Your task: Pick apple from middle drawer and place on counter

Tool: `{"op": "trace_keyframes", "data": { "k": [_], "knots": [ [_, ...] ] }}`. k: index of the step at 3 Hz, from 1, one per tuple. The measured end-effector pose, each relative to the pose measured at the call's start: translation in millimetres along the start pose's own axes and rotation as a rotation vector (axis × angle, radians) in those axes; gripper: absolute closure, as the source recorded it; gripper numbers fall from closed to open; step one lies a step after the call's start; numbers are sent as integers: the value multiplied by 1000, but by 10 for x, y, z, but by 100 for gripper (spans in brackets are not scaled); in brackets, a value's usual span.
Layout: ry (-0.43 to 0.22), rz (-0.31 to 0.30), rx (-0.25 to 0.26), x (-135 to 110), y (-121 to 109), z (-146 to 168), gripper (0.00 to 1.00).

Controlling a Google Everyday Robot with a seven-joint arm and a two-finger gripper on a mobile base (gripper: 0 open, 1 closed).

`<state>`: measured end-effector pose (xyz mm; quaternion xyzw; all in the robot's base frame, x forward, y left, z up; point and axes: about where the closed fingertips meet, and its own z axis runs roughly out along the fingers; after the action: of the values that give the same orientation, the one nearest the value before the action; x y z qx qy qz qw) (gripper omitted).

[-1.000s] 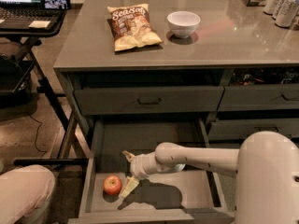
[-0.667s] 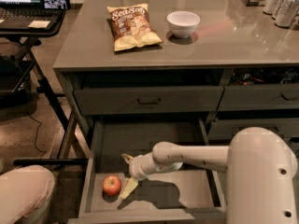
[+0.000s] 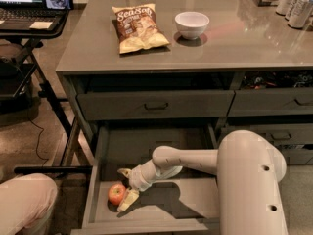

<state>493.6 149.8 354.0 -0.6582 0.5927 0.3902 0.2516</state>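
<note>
The small red apple (image 3: 116, 194) lies in the front left corner of the open middle drawer (image 3: 161, 220), on its grey floor. My gripper (image 3: 125, 188) reaches into the drawer from the right and is open. One finger (image 3: 128, 200) lies against the apple's front right, the other (image 3: 123, 172) stands behind it, so the apple sits at the mouth of the jaws. The grey counter (image 3: 195, 43) lies above the drawers.
On the counter lie a chip bag (image 3: 138, 27) and a white bowl (image 3: 191, 24), with cans (image 3: 295, 1) at the far right. The shallow top drawer (image 3: 155, 105) is shut. A black laptop stand (image 3: 34, 18) stands left. My white arm body (image 3: 252, 185) fills the lower right.
The gripper has slid a little to the left, closer around the apple. The apple has not moved.
</note>
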Motion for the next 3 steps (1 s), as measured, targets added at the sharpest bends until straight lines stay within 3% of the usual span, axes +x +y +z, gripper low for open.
{"op": "trace_keyframes", "data": {
  "k": [1, 2, 3],
  "knots": [
    [-23, -23, -55, -85, 116, 46, 41],
    [-57, -47, -50, -163, 197, -27, 64],
    [-100, -72, -11, -231, 257, -183, 88]
  ]
}}
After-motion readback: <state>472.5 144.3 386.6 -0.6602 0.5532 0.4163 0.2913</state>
